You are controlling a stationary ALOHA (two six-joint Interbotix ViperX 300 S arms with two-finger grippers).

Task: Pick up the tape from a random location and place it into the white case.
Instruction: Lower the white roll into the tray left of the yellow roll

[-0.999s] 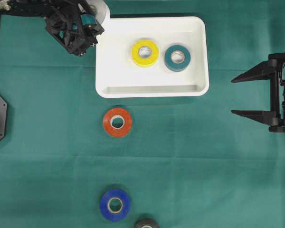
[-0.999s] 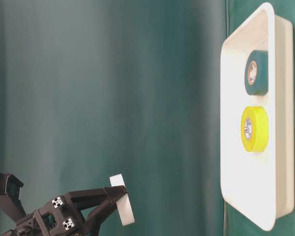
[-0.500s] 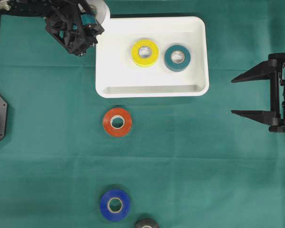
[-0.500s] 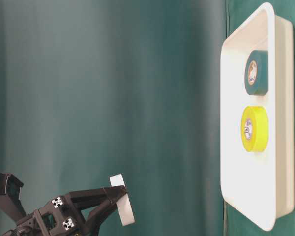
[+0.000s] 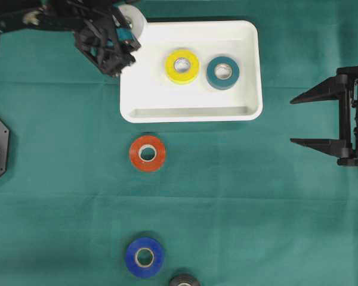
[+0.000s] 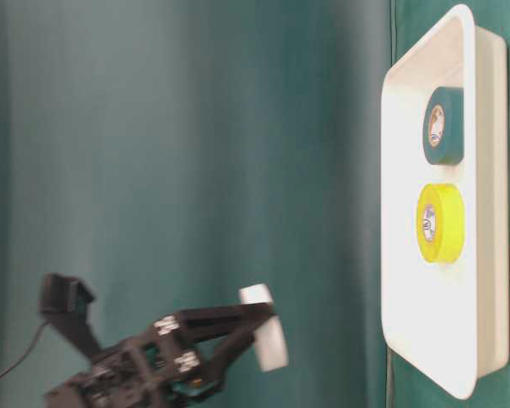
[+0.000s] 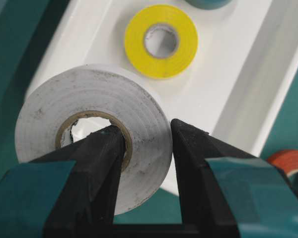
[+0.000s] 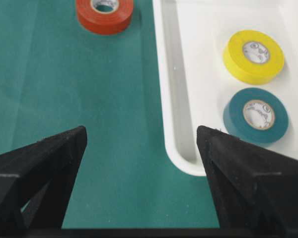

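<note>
Inside white case [image 5: 191, 110]: yellow tape [image 5: 182, 66], teal tape [image 5: 222, 72] | left fingers [image 7: 104, 163] clamp white tape [image 7: 92, 111] | right fingers [image 5: 313, 119] apart

No text or label can be read.

Both arms were matte black. Left tool [image 7: 146, 148] had teal tape on its fingers [image 7: 94, 168]. Right tool [image 5: 313, 121] had long, tapered, bare black fingers.

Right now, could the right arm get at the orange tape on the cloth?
Probably yes. The right tool is open and holds nothing, and only bare cloth lies between it and the orange tape; whether it reaches that far is unclear.
</note>
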